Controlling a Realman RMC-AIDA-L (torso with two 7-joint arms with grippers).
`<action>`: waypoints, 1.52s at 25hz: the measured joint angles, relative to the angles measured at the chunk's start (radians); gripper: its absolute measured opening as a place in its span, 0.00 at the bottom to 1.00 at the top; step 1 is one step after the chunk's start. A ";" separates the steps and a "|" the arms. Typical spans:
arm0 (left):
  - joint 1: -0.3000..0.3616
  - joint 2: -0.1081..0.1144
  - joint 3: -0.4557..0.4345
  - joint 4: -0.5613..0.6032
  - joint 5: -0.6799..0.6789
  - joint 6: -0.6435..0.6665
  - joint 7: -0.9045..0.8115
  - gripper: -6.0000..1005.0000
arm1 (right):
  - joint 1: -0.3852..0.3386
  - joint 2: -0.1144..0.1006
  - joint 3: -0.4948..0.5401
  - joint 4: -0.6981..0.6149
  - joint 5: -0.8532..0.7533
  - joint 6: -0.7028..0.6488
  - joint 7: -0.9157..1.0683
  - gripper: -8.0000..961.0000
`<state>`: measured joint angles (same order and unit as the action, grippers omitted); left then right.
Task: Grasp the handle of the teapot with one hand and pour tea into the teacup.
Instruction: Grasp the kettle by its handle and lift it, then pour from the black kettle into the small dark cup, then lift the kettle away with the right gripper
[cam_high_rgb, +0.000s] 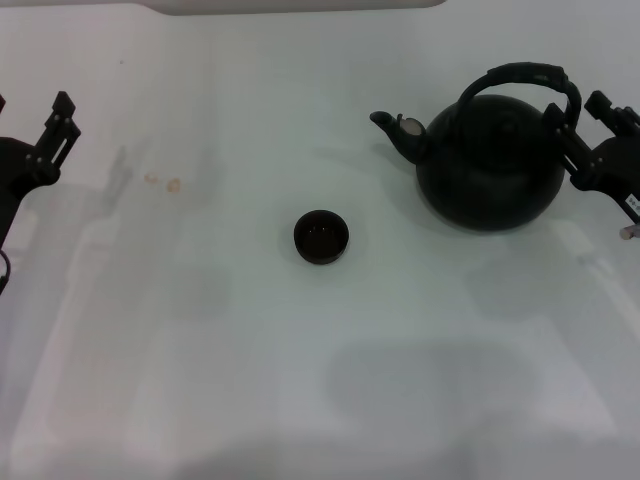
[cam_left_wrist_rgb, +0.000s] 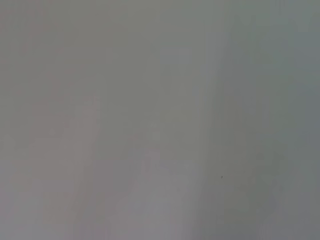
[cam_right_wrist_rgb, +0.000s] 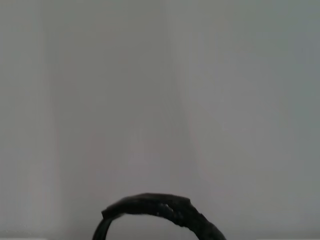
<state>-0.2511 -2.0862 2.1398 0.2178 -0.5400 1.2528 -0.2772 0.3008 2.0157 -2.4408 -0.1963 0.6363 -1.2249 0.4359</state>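
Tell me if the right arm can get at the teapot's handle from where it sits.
Probably yes. The right tool sits just beside the handle on the teapot, with nothing between them; the left tool is parked far off.

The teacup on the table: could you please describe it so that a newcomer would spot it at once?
Start from the large black teapot at the right of the white table, by the right gripper. Follow its spout toward the table's middle: the teacup stands apart there, nearer the robot. It is a small, round, dark, handleless bowl, far smaller than the teapot.

1 teapot (cam_high_rgb: 490, 165), 1 teacup (cam_high_rgb: 321, 237), 2 grippers: left gripper (cam_high_rgb: 55, 125), right gripper (cam_high_rgb: 585, 125).
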 joint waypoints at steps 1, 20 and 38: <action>0.001 0.000 0.000 0.000 0.000 0.000 0.000 0.83 | 0.002 0.000 0.000 0.000 0.000 0.006 0.000 0.82; 0.004 0.000 0.003 0.000 0.006 -0.007 -0.002 0.83 | 0.008 -0.002 0.000 -0.041 -0.006 -0.009 -0.003 0.22; 0.004 0.000 0.058 0.000 0.005 -0.024 -0.010 0.83 | 0.057 -0.003 0.000 -0.078 -0.141 -0.104 -0.180 0.18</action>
<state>-0.2467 -2.0862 2.1981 0.2178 -0.5353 1.2283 -0.2868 0.3573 2.0126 -2.4405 -0.2742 0.4957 -1.3289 0.2559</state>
